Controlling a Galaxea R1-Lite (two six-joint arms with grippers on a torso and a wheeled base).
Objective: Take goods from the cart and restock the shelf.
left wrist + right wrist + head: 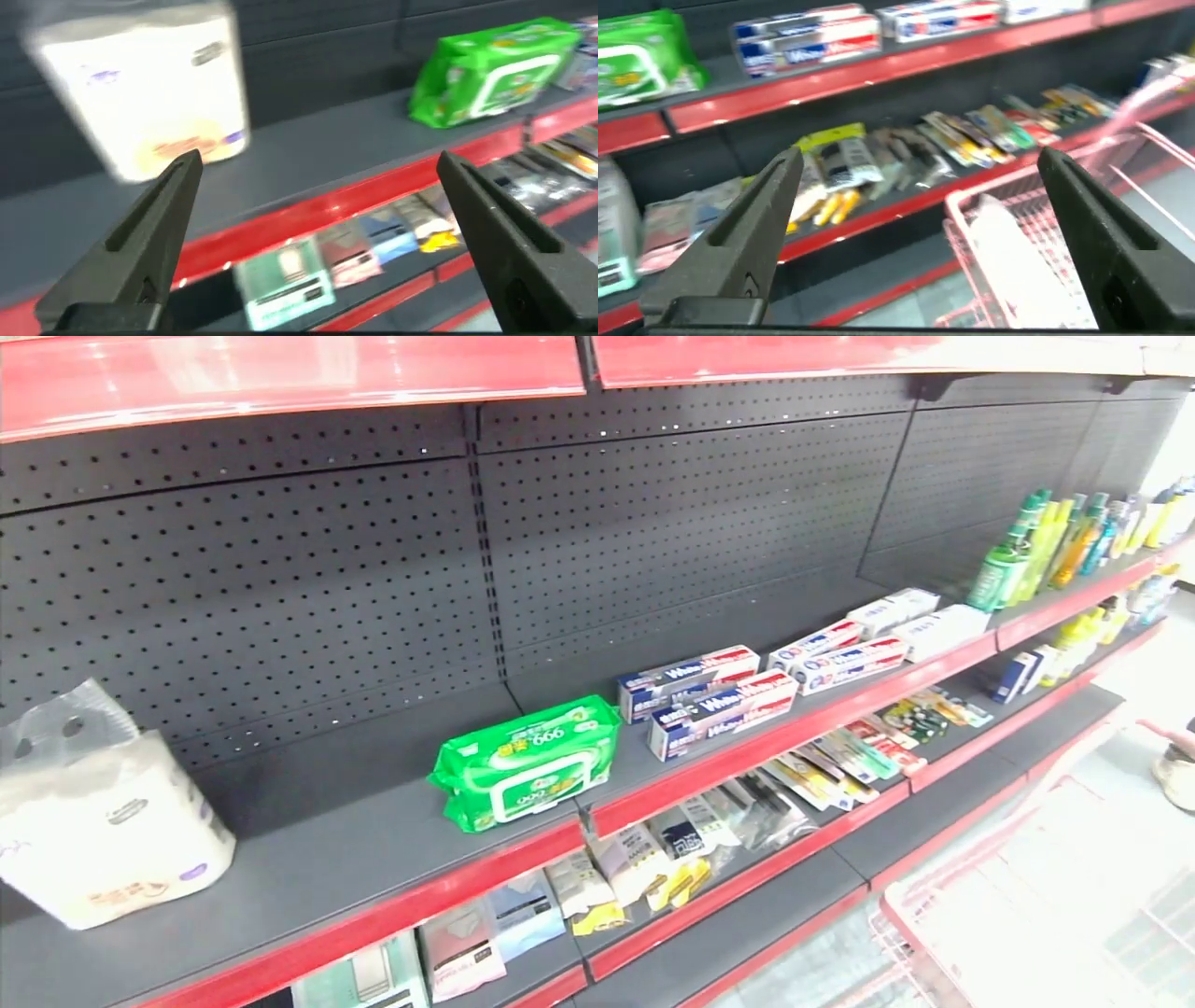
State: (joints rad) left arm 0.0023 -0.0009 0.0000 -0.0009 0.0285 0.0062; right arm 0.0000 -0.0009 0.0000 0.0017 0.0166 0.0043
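green wipes pack (pixel 525 763) btwn tissue pack (pixel 103 831) & toothpaste boxes (pixel 719 702) on shelf (pixel 355 831).

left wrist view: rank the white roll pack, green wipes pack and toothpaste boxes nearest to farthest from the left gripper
1. white roll pack, on the shelf just beyond the left gripper.
2. green wipes pack, farther along that shelf.
3. toothpaste boxes, beyond that pack.

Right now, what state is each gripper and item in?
left gripper, open, empty
right gripper, open, empty
green wipes pack, standing on its long side on the shelf
paper roll pack, resting on the shelf, wrapped
toothpaste boxes, lying flat, closed
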